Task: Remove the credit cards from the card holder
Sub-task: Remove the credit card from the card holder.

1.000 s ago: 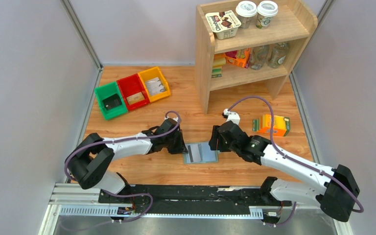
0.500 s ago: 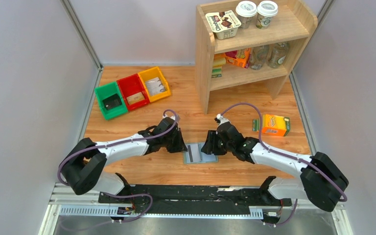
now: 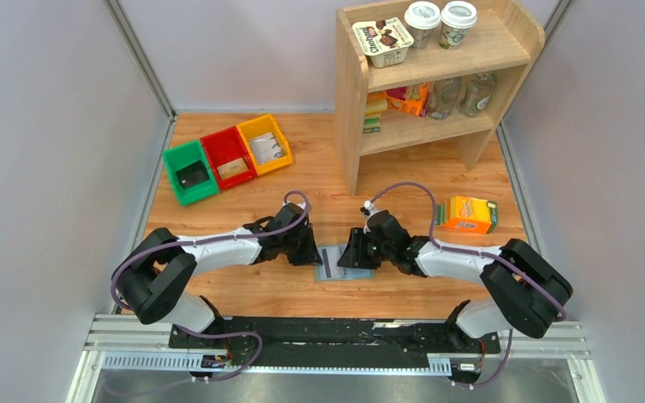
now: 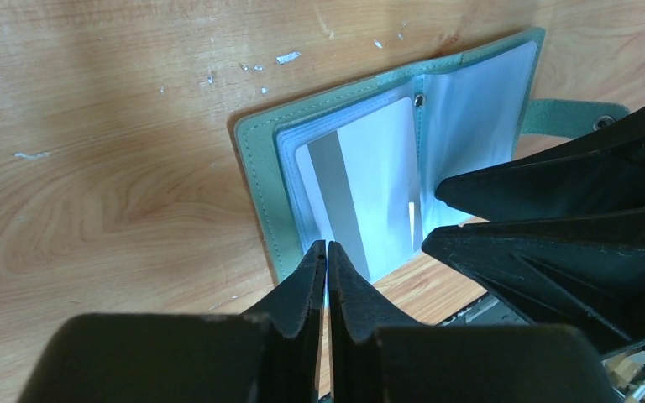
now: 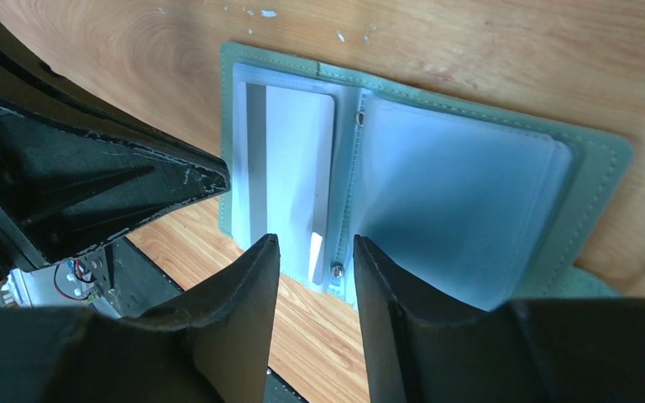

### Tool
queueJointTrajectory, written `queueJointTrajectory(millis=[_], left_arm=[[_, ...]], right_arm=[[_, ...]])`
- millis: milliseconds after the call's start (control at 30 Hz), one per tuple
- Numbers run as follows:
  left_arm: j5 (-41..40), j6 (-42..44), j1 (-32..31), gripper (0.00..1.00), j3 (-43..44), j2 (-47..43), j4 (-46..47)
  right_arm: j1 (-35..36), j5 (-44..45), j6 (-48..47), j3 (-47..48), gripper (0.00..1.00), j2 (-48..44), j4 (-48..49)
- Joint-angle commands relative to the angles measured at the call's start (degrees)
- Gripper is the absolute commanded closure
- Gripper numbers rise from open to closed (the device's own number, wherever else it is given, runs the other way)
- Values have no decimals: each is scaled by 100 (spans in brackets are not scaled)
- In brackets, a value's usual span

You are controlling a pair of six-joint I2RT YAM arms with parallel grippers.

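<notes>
Beneath left end effector, shut, card holder edge hidden, right end effector part-open, gripping nothing.

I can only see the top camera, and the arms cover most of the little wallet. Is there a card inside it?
Observer: Yes. The left wrist view shows a white card with a grey stripe lying in the open card holder.
Operator: Is the right gripper grabbing it?
Observer: Not yet. In the right wrist view, the right gripper is open, and the card's near corner shows between its fingers.
</notes>
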Motion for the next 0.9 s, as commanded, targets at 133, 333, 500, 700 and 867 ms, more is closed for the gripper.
queueJointTrajectory(millis=[133, 333, 500, 700, 867], left_arm=[[107, -62, -62, 92, -58, 72, 228], [99, -79, -80, 92, -67, 63, 228], [-68, -36, -80, 92, -76, -95, 97], [-279, 26, -80, 89, -49, -297, -114], [-534, 70, -80, 82, -49, -438, -211]], right_arm=[[-39, -412, 104, -119, 60, 68, 762], [-83, -421, 121, -154, 60, 77, 789], [-101, -386, 139, -172, 60, 121, 815], [-109, -526, 148, -189, 60, 270, 1026], [-118, -570, 148, -198, 60, 305, 1105]])
